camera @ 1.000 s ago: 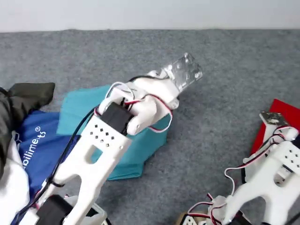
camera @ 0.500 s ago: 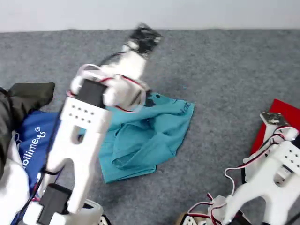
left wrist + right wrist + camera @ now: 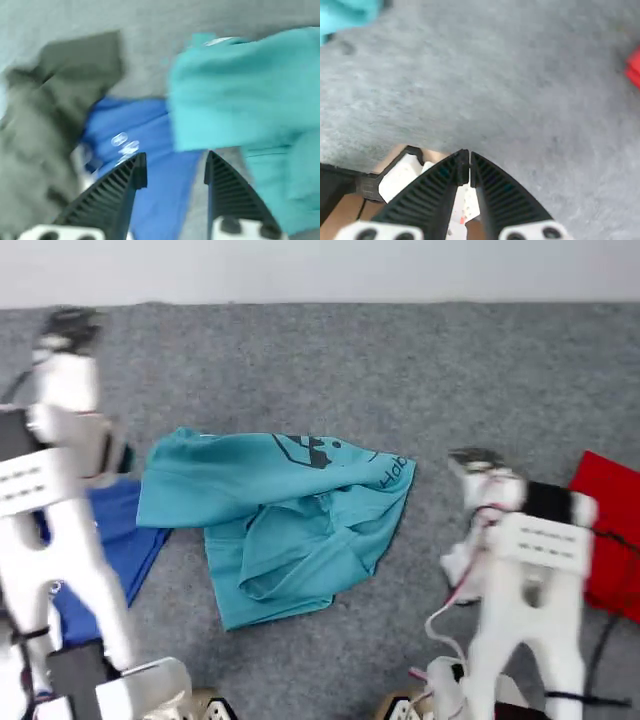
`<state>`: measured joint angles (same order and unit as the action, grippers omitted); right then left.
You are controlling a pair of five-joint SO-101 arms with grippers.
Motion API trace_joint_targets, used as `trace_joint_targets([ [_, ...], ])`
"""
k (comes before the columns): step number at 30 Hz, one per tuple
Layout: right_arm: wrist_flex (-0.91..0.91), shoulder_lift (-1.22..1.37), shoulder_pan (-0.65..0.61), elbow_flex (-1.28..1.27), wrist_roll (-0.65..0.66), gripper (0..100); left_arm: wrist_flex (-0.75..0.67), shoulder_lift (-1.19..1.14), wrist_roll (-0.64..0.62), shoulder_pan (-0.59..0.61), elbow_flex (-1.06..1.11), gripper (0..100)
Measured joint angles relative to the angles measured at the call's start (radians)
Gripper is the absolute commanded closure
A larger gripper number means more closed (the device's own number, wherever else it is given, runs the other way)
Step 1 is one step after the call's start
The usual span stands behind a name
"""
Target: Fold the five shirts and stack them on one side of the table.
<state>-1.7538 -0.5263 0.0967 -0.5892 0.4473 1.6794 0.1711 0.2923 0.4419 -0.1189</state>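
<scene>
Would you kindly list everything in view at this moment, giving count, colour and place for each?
teal shirt: one, teal, crumpled at the middle of the table.
blue shirt: one, blue, left of the teal shirt, its edge tucked under it.
dark shirt: one, dark olive-grey, at the left end beside the blue shirt.
red shirt: one, red, at the right edge.
table: one, grey felt-like surface.
left tool: one, black fingers, open, above the blue shirt near the teal one.
right tool: one, black fingers, shut, above bare table.
</scene>
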Motion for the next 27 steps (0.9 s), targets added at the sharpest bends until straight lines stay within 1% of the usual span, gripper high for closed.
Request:
trace_joint_targets([
  [2,0.015,0.0,-0.135,0.0,-0.031,98.8,0.0,0.002,0.026,0.086,0.0,80],
  [4,0.051,0.0,-0.25,0.002,-0.061,96.4,0.0,0.003,0.046,0.157,0.0,80],
  [6,0.095,0.0,-0.342,0.006,-0.074,90.4,0.0,0.006,0.063,0.206,0.015,80],
  [8,0.137,0.0,-0.405,0.021,-0.08,83.6,0.002,0.009,0.075,0.236,0.038,80],
  [10,0.172,0.005,-0.445,0.041,-0.08,79.0,0.014,0.009,0.08,0.262,0.051,80],
  [11,0.186,0.011,-0.463,0.052,-0.08,78.5,0.02,0.009,0.081,0.273,0.055,80],
  [14,0.201,0.08,-0.506,0.107,-0.08,79.8,0.044,0.009,0.081,0.285,0.057,80],
  [19,0.201,0.307,-0.54,0.295,-0.08,79.9,0.049,0.054,0.081,0.322,0.057,80],
  [22,0.163,0.465,-0.565,0.45,-0.08,79.8,0.049,0.118,0.081,0.324,0.098,80],
  [27,0.034,0.71,-0.595,0.689,-0.08,79.8,0.051,0.235,0.081,0.322,0.227,80],
])
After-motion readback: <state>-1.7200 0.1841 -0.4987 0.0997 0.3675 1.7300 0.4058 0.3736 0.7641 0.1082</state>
